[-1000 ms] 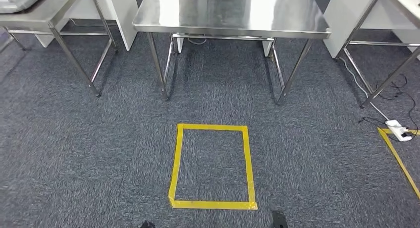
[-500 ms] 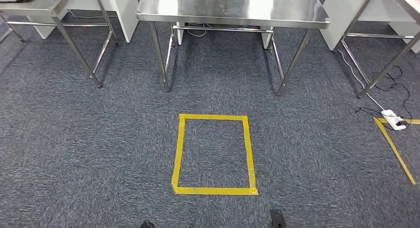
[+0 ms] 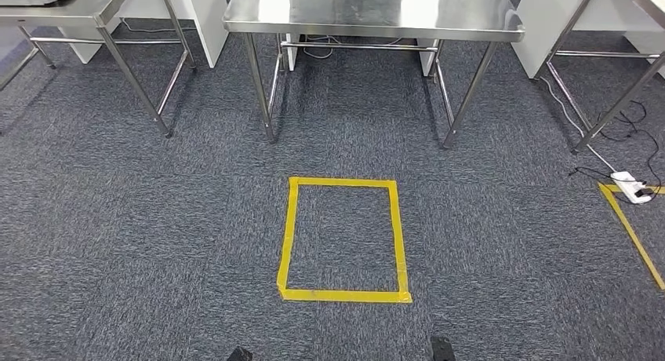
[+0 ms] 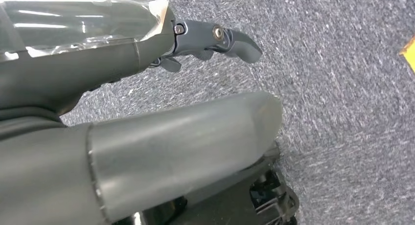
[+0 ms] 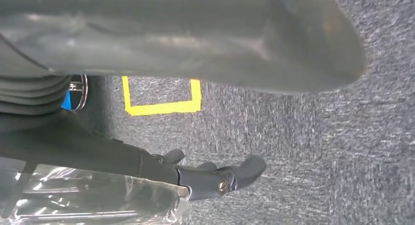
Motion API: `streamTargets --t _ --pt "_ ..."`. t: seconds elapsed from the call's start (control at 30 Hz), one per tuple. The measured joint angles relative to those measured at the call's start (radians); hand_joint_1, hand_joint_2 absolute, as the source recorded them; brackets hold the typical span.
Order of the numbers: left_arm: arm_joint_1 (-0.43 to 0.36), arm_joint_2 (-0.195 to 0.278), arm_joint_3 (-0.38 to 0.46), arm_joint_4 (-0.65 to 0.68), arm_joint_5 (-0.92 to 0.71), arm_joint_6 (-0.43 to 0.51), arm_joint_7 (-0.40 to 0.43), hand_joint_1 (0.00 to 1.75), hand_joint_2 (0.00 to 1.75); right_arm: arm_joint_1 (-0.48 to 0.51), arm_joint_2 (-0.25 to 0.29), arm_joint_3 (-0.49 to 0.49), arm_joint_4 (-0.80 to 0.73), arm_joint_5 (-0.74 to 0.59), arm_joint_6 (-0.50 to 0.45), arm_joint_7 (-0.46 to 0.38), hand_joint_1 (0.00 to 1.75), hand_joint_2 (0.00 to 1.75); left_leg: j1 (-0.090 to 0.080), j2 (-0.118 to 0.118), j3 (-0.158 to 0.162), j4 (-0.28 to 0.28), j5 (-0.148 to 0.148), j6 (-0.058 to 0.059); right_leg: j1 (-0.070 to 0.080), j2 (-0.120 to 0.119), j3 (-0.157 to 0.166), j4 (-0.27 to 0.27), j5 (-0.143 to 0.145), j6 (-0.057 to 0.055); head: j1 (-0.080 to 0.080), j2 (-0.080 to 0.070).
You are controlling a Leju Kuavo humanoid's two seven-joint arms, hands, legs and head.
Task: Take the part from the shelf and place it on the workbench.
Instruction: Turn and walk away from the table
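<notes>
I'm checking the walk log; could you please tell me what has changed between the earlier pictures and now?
The whole head view has shifted, so the camera moved, not the things: the yellow tape square sits higher in the picture and the steel table shows less of its top. Table, tape and power strip keep their places on the carpet.

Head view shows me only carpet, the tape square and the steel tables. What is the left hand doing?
Observer: The left hand hangs over the grey carpet, dark fingers stretched out.
Operator: Is it holding the part?
Observer: No. Crinkled clear plastic lies against the hand beside those fingers.
Operator: And the right hand?
Observer: The right hand also has clear plastic beside its fingers, and a corner of the yellow tape square shows on the floor past it.
</notes>
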Motion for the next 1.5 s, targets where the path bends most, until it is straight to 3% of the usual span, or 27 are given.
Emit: streamTargets --t 0.07,0.13,0.17,0.2,0.23,0.3,0.37,0.47,0.53,0.57,0.63,0.7,0.73,0.8,0.83,0.9,1.03,1.23,1.4,1.5 --pt "0.001 0.001 0.0 0.0 0.0 0.0 -0.002 0.0 0.0 0.0 0.001 0.002 0.0 0.003 0.0 0.0 0.0 0.0 0.002 0.0 -0.029 0.065 -0.049 -0.007 -0.01 -0.002 -0.001 -0.008 0.01 -0.021 -0.01 0.0" --pt "0.002 0.001 0.0 0.0 0.0 0.0 -0.003 0.0 0.0 0.002 0.0 0.005 0.0 0.004 0.0 0.0 0.0 0.0 0.003 0.0 -0.081 0.192 -0.119 -0.012 -0.004 -0.004 -0.006 -0.008 0.014 -0.03 -0.02 0.0" --pt "0.004 0.002 0.0 0.0 0.0 0.0 -0.003 0.0 0.0 0.004 0.001 0.006 0.0 0.004 0.0 0.0 0.0 0.0 0.004 0.0 -0.102 0.244 -0.137 -0.015 -0.002 -0.004 -0.008 -0.007 0.015 -0.031 -0.021 0.0" --pt "0.006 0.002 0.0 0.0 0.0 0.0 -0.003 0.0 0.0 0.005 0.001 0.006 0.0 0.004 0.0 0.0 0.0 0.0 0.004 0.0 -0.107 0.264 -0.138 -0.016 0.0 -0.004 -0.009 -0.006 0.016 -0.033 -0.022 0.0" --pt "0.008 0.003 0.0 0.0 0.0 0.0 -0.003 0.0 0.0 0.006 0.001 0.006 0.0 0.004 0.0 0.0 0.0 0.0 0.005 0.0 -0.094 0.245 -0.118 -0.016 0.001 -0.004 -0.01 -0.004 0.017 -0.033 -0.022 0.0" --pt "0.009 0.004 0.0 0.0 0.0 0.0 -0.003 0.0 0.0 0.006 0.001 0.007 0.0 0.004 0.0 0.0 0.0 0.0 0.006 0.0 -0.025 0.119 -0.057 -0.012 0.001 -0.002 -0.011 0.001 0.016 -0.032 -0.024 0.0" --pt "0.008 0.005 0.0 0.0 0.0 0.0 -0.004 0.0 0.0 0.005 0.002 0.007 0.0 0.005 0.0 0.0 0.0 0.0 0.004 0.0 0.026 0.018 -0.025 -0.004 0.007 -0.001 -0.017 0.01 0.014 -0.024 -0.025 0.0" --pt "0.01 0.004 0.0 0.0 0.0 0.0 -0.006 0.0 0.0 0.005 0.002 0.008 0.0 0.005 0.0 0.001 0.0 0.0 -0.002 -0.001 0.028 -0.004 -0.019 0.012 0.013 -0.001 -0.028 0.011 0.018 -0.007 -0.021 0.0" --pt "0.01 0.003 0.0 0.0 -0.002 -0.001 -0.008 0.0 0.0 0.005 0.002 0.008 0.0 0.002 0.0 0.001 0.0 0.0 0.001 0.0 0.027 -0.015 -0.008 0.028 0.012 0.0 -0.043 0.035 0.002 -0.001 -0.019 0.0" --pt "0.009 0.003 0.0 0.0 -0.002 -0.002 -0.009 0.0 0.0 0.005 0.001 0.008 0.0 -0.001 0.0 0.001 0.0 0.0 0.004 0.001 0.025 -0.019 -0.003 0.035 0.011 0.0 -0.062 0.075 -0.022 -0.001 -0.015 0.0" --pt "0.009 0.002 -0.001 0.0 -0.003 -0.004 -0.01 0.0 0.0 0.006 0.001 0.007 0.0 -0.006 0.0 0.001 0.0 0.0 0.005 0.002 0.018 -0.021 0.003 0.04 0.003 0.001 -0.121 0.206 -0.083 -0.002 -0.006 0.0" --pt "0.01 0.002 -0.001 0.0 -0.003 -0.004 -0.01 0.0 0.0 0.01 0.0 0.007 0.0 -0.006 0.0 0.001 0.0 0.0 0.006 0.002 0.013 -0.02 0.007 0.038 -0.004 0.001 -0.156 0.295 -0.112 0.009 -0.002 0.0" --pt "0.01 0.002 -0.001 0.0 -0.003 -0.005 -0.01 0.0 0.0 0.012 0.0 0.007 0.0 -0.006 0.0 0.001 0.0 0.0 0.006 0.002 0.011 -0.02 0.009 0.036 -0.008 0.001 -0.145 0.283 -0.103 0.019 -0.001 0.0" --pt "0.01 0.0 -0.001 0.0 -0.003 -0.005 -0.01 0.0 0.0 0.013 -0.001 0.007 0.0 -0.007 0.0 0.001 0.0 0.0 0.01 0.001 0.011 -0.02 0.011 0.029 -0.018 0.0 -0.068 0.146 -0.052 0.041 0.001 0.0" --pt "0.01 0.0 -0.001 0.0 -0.003 -0.005 -0.01 0.0 0.0 0.012 -0.001 0.007 0.0 -0.007 0.0 0.001 0.0 0.0 0.009 0.0 0.011 -0.019 0.012 0.024 -0.018 0.001 -0.031 0.074 -0.03 0.046 0.004 0.0" --pt "0.01 -0.001 -0.002 0.0 -0.004 -0.005 -0.01 0.0 0.0 0.011 -0.001 0.007 0.0 -0.009 0.0 0.0 0.0 0.0 0.007 0.0 0.009 -0.018 0.013 0.016 -0.017 0.003 0.007 -0.004 -0.006 0.04 0.004 0.0" --pt "0.011 -0.001 -0.003 0.0 -0.004 -0.006 -0.01 0.0 0.0 0.015 0.0 0.007 0.0 -0.01 0.0 0.001 0.0 0.0 0.01 -0.002 0.005 -0.022 0.022 0.028 -0.01 0.005 0.006 -0.008 0.002 0.023 -0.008 0.0" --pt "0.011 -0.001 -0.004 0.0 -0.004 -0.006 -0.013 0.0 0.0 0.015 0.0 0.007 0.0 -0.023 0.0 0.001 0.0 0.0 0.017 -0.002 0.005 -0.032 0.031 0.012 -0.005 0.005 0.0 -0.008 0.007 0.011 -0.016 0.0" --pt "0.011 0.002 -0.006 0.0 -0.005 -0.006 -0.018 0.0 0.0 0.015 0.001 0.007 0.0 -0.033 0.008 0.007 0.0 0.0 0.014 -0.003 0.002 -0.028 0.03 0.014 -0.008 0.004 0.0 -0.01 0.009 0.011 -0.02 0.0" --pt "0.011 0.001 -0.008 0.0 -0.005 -0.006 -0.019 0.0 0.0 0.015 0.001 0.007 0.0 -0.033 0.01 0.007 0.0 0.0 0.019 0.001 0.016 -0.057 0.043 0.015 -0.003 0.003 -0.002 -0.004 0.002 0.016 -0.021 0.0"
